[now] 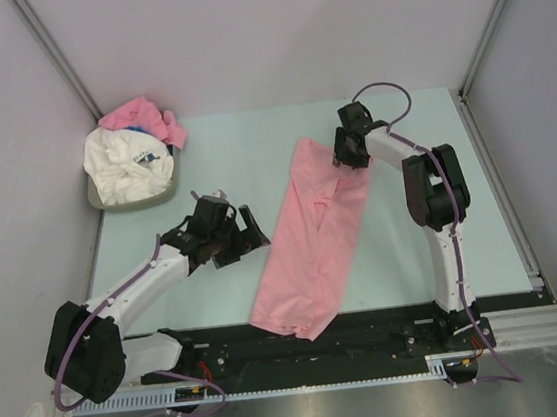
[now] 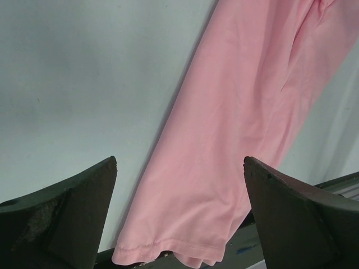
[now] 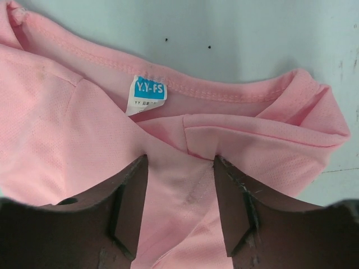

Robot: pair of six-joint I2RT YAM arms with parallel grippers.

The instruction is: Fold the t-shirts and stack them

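A light-pink t-shirt lies folded into a long strip on the table, running from the far middle to the front edge, where its hem hangs over. My right gripper is down on the collar end. In the right wrist view its jaws stand apart, tips pressed into the cloth with a fold bunched between them, just below the neck label. My left gripper hovers wide open and empty beside the strip's left edge. A white t-shirt and another pink one lie in the basket.
A grey basket stands at the far left corner against the wall. Grey walls close in the table on three sides. A black rail with the arm bases runs along the front edge.
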